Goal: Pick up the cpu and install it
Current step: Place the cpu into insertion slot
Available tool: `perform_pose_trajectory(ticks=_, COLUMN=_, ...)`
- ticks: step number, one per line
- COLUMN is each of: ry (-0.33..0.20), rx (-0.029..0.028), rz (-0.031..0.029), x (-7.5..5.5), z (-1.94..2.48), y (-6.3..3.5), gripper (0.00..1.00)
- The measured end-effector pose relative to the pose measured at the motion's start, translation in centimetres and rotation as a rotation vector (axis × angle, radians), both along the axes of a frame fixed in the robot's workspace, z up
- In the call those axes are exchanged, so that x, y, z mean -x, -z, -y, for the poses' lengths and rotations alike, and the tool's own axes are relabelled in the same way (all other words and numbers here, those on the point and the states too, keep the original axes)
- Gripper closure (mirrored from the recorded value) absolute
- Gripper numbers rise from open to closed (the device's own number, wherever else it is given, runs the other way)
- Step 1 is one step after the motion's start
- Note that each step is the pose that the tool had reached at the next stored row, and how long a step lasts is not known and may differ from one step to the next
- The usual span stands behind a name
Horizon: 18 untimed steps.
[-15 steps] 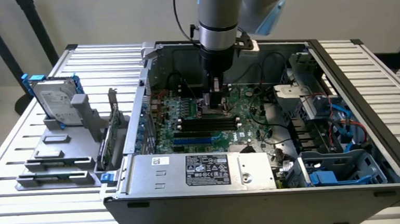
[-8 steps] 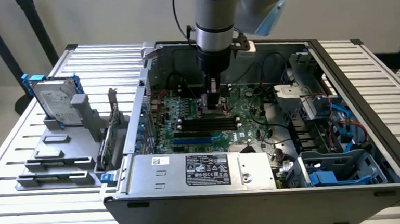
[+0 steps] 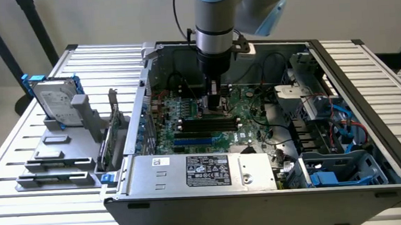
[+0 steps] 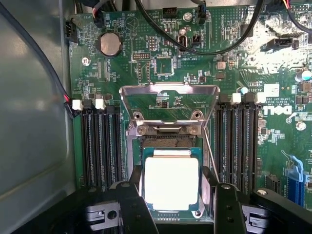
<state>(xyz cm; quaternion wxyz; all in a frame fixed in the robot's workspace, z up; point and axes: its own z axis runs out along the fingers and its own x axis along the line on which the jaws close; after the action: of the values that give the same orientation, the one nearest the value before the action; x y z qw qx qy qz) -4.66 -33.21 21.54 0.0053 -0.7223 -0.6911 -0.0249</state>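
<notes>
White slats of the table (image 3: 383, 80) are running out around the open case (image 3: 262, 205), and a drive (image 3: 55, 100) is standing upright in a grey rack (image 3: 57, 165) outside it, on the exterior view's left. My arm (image 3: 214, 17) is reaching straight down into the case, putting my gripper (image 3: 216, 105) low over the board (image 3: 249, 107). Seen from my wrist, I am clasping the cpu (image 4: 171, 183) by two opposite edges, one of my black fingers (image 4: 134, 204) pressing on each side, with my gripper (image 4: 174, 187) centred over its bright metal top. I am holding the chip level and square over the socket (image 4: 168, 141), right at its frame; whether it is fully seated I cannot tell. Just beyond the cpu the plate (image 4: 168, 90) is standing tipped up, clear of the socket. Dark slots (image 4: 100, 146) are lining the green board (image 4: 161, 63) on both sides of me, and a coin cell (image 4: 110, 44) is sitting farther off, near black cables (image 4: 195, 50).
</notes>
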Motion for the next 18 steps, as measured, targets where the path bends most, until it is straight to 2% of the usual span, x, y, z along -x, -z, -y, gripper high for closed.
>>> perform_pose_trajectory(ticks=5, ry=0.000, rx=0.0048, rz=0.0001, x=0.00, z=-0.25, y=0.32, gripper=0.45)
perform_pose_trajectory(ticks=12, ry=0.000, rx=0.0105, rz=0.0010, x=0.00, z=-0.31, y=0.44, gripper=0.45)
perform_pose_trajectory(ticks=18, ry=-0.005, rx=0.0107, rz=0.0104, x=0.00, z=-0.32, y=0.53, gripper=0.45)
